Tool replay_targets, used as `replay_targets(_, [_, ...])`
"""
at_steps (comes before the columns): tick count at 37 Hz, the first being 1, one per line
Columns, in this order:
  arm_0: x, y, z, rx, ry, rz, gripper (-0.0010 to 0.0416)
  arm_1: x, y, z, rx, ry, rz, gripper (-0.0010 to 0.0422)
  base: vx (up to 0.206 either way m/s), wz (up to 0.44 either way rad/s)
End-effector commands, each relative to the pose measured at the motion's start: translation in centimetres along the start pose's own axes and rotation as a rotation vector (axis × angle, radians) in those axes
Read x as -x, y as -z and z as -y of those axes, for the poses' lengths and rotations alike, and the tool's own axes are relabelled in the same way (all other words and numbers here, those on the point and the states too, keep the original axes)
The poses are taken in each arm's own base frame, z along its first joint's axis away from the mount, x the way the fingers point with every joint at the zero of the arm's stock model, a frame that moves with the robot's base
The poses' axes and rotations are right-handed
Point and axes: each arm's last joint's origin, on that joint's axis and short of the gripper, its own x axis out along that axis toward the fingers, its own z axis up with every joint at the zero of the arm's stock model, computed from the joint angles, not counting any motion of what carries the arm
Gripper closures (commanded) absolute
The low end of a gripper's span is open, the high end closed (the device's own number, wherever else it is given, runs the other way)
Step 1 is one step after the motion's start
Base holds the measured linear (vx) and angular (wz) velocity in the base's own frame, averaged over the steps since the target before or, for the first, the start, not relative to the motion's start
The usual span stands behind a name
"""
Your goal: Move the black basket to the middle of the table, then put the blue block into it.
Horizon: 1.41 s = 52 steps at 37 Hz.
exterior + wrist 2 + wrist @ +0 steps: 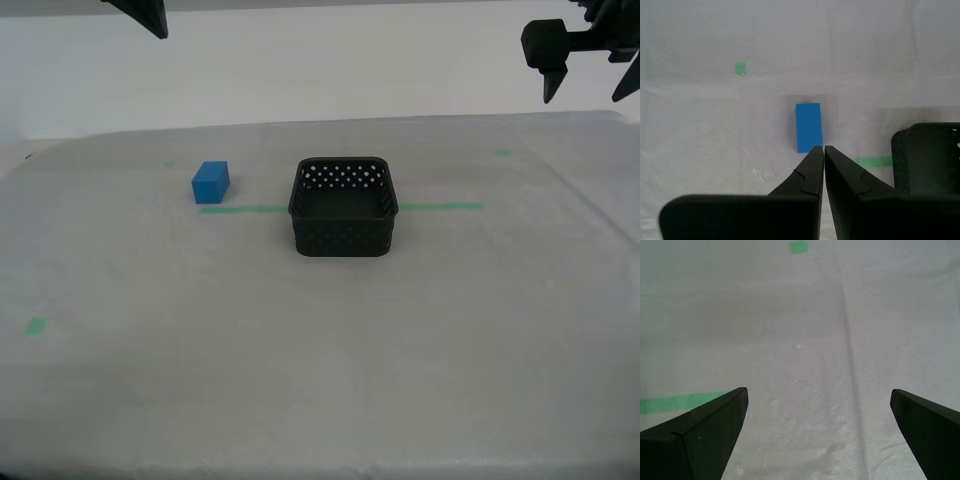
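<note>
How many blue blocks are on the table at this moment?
1. The blue block sits on the table towards the exterior view's left, beside and apart from the black basket. The basket looks empty, though its near wall hides some floor.

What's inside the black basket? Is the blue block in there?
Nothing shows inside the black basket: just its dark floor and holey back wall. The near wall hides a strip of the floor. The blue block sits on the table, toward the exterior view's left, apart from the basket.
</note>
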Motion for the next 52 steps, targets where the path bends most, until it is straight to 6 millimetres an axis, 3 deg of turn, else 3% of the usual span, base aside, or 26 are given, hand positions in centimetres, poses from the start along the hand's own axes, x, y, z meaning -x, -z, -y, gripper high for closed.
replay_targets(1, [0.0,0.0,0.0,0.001,0.003,0.001,0.0007,-0.4,-0.1,0.2,0.008,0.003,-0.009,0.0407,0.0,0.0])
replay_targets(7, [0.0,0.0,0.0,0.001,0.003,0.001,0.0007,-0.4,-0.1,0.2,0.011,-0.007,-0.008,0.0349,0.0,0.0])
replay_targets(24, [0.0,0.0,0.0,0.001,0.003,0.001,0.0007,-0.4,0.0,0.2,0.011,-0.017,-0.016,0.0091,0.0,0.0])
replay_targets(31, [0.0,0.0,0.0,0.001,0.003,0.001,0.0007,-0.4,0.1,0.2,0.01,-0.019,-0.027,0.0003,0.0,0.0])
replay_targets(36, [0.0,0.0,0.0,0.001,0.003,0.001,0.0007,-0.4,0.1,0.2,0.011,0.005,-0.033,0.0032,0.0,0.0])
replay_targets(42, [0.0,0.0,0.0,0.001,0.003,0.002,0.0007,-0.4,0.1,0.2,0.007,0.009,-0.033,0.0007,0.0,0.0])
replay_targets(52, [0.0,0.0,0.0,0.001,0.003,0.001,0.0007,-1.7,0.2,0.3,0.022,0.002,-0.053,0.0013,0.0,0.0])
